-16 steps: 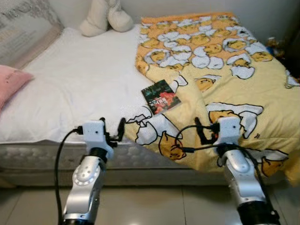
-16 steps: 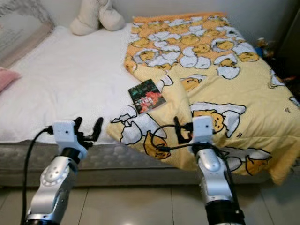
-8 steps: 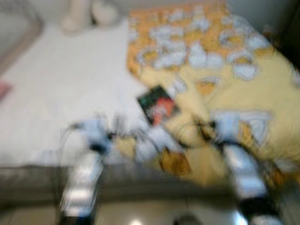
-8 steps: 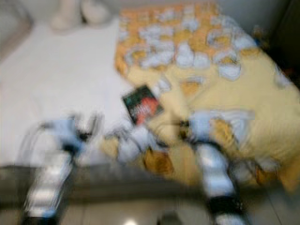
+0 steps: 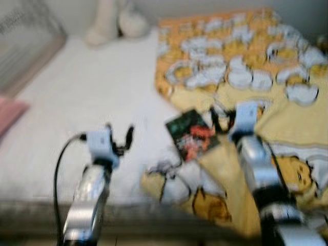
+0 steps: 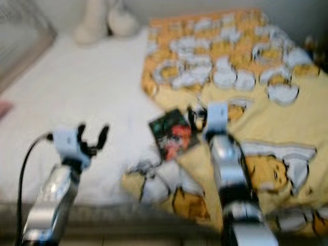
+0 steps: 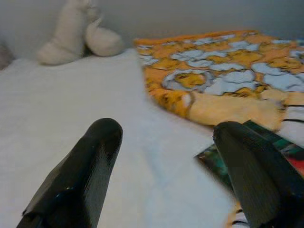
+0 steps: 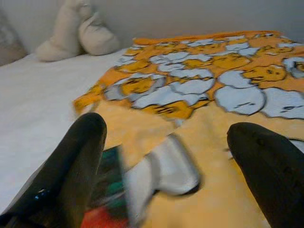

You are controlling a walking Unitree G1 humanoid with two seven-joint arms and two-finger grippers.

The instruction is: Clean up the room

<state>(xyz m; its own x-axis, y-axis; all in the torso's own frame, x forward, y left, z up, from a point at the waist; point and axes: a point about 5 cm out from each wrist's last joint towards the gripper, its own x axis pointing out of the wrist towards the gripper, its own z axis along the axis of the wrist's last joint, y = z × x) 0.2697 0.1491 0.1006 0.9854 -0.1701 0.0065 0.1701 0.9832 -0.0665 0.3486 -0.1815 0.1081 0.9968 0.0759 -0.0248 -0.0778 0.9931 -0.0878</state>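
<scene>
Book (image 5: 192, 136) (dark cover, red patch) lies flat on bed (image 5: 92, 97), partly on white sheet, partly on edge of yellow duck-print blanket (image 6: 256, 97). R gripper (image 5: 221, 117) over blanket, fingers spread, nothing held; book just beside it, toward L gripper side, slightly nearer robot. L gripper (image 5: 119, 137) above white sheet, fingers apart, nothing held; book well off toward R arm. Cream plush toy (image 7: 76, 33) far ahead of both grippers, by wall. Pink pillow (image 5: 10, 110) outboard of L gripper. Head views blurred.
</scene>
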